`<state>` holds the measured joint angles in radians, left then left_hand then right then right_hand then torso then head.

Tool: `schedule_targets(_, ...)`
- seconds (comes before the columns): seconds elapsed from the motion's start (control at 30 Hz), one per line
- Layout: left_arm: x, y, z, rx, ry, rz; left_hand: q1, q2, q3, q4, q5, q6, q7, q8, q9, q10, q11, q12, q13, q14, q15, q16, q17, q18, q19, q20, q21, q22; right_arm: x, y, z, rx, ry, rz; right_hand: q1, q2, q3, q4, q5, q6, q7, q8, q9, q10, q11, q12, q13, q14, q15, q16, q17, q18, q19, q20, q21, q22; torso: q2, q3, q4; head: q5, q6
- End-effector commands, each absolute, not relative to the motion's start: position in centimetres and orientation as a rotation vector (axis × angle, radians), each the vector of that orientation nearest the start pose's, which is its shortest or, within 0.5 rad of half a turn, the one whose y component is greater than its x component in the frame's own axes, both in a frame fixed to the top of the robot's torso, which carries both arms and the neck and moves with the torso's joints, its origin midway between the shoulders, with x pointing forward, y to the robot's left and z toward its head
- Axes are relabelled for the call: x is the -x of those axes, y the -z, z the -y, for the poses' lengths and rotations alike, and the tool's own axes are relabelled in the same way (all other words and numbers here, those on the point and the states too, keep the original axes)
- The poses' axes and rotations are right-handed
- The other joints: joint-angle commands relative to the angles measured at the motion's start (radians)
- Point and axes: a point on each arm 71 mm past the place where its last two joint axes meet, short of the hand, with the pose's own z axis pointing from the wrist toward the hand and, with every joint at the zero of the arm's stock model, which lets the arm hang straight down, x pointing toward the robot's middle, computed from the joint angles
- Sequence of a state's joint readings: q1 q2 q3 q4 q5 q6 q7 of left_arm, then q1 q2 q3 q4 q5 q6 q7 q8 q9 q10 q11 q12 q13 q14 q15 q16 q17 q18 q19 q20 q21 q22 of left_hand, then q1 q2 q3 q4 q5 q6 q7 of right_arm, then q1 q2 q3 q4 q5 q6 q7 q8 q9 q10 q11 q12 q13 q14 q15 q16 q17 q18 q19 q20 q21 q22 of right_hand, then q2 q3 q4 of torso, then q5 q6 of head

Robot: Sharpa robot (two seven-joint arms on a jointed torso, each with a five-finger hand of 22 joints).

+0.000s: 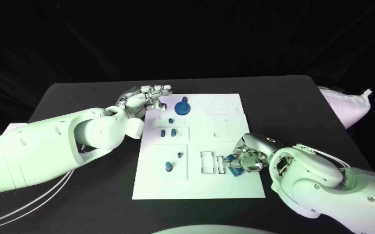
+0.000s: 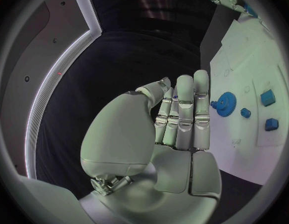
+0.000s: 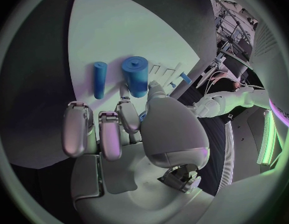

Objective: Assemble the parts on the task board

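I can read no text, label, brand or number anywhere before me. The task board carries only thin outlines and a few tiny dark marks, too small for me to make out as letters or figures.

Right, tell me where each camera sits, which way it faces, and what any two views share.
Head view: on the robot's head, looking down at the task board; both arms show, with the left robot hand and the right robot hand.
Left wrist view: behind the left robot hand, facing the board's blue gear.
Right wrist view: behind the right robot hand, facing two blue cylinders.
Shared: head and left wrist views both show the gear.
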<state>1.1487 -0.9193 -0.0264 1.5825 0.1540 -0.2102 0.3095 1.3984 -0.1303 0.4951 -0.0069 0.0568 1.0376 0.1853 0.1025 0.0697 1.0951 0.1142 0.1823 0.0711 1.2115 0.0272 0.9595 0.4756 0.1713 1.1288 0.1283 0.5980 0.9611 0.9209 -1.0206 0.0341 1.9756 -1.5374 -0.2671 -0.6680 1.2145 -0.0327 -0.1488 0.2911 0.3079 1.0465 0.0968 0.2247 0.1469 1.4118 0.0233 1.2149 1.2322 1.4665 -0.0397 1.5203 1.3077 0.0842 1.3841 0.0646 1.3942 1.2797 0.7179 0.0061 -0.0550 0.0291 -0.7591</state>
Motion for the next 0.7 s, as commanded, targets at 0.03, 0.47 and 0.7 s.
schedule_targets(0.03, -46.81, 20.02, -22.31, 1.364, 1.633, -1.507, -0.002, 0.01, -0.007, -0.001, 0.0, 0.0, 0.003, 0.007, -0.001, -0.003, 0.002, 0.004, -0.001, -0.007, -0.001, -0.002, -0.002, 0.012, -0.002, -0.002, -0.005, -0.001, -35.29, 24.96, 18.73, -0.053, -0.369, -2.071, 0.008, 0.002, -0.007, -0.003, -0.003, -0.003, 0.003, 0.001, 0.002, 0.002, -0.003, 0.004, 0.002, 0.083, -0.007, 0.004, 0.151, -0.017, 0.006, 0.001, 0.003, 0.0, 0.0, -0.0004, 0.0002, 0.002, -0.001)
schedule_targets(0.47, -46.75, 20.04, -22.32, 1.362, 1.633, -1.514, -0.004, 0.01, -0.009, -0.001, 0.0, -0.001, 0.003, 0.007, -0.001, -0.005, 0.002, 0.005, -0.002, -0.008, 0.0, -0.002, -0.002, 0.011, -0.002, -0.002, -0.005, -0.002, -35.37, 25.23, 18.66, 0.061, -0.292, -2.055, 0.143, -0.007, -0.012, -0.043, 0.009, 0.014, -0.006, 0.038, 0.04, 0.001, -0.012, 0.005, 0.027, 0.084, -0.013, 0.007, 0.156, -0.017, 0.005, -0.005, 0.003, 0.004, -0.001, -0.0007, -0.0001, 0.002, -0.005)
schedule_targets(0.7, -46.76, 20.05, -22.31, 1.361, 1.633, -1.515, -0.004, 0.01, -0.009, -0.001, 0.0, -0.001, 0.003, 0.007, -0.001, -0.005, 0.002, 0.005, -0.002, -0.008, 0.0, -0.002, -0.002, 0.011, -0.002, -0.002, -0.005, -0.002, -35.52, 24.96, 18.67, 0.072, -0.291, -2.006, 0.194, 0.022, 0.02, -0.062, -0.055, 0.031, -0.017, 0.055, 0.064, 0.002, -0.023, -0.005, 0.028, 0.085, -0.023, 0.009, 0.161, -0.018, 0.006, -0.015, 0.004, 0.006, -0.001, -0.0005, -0.0009, 0.002, -0.003)
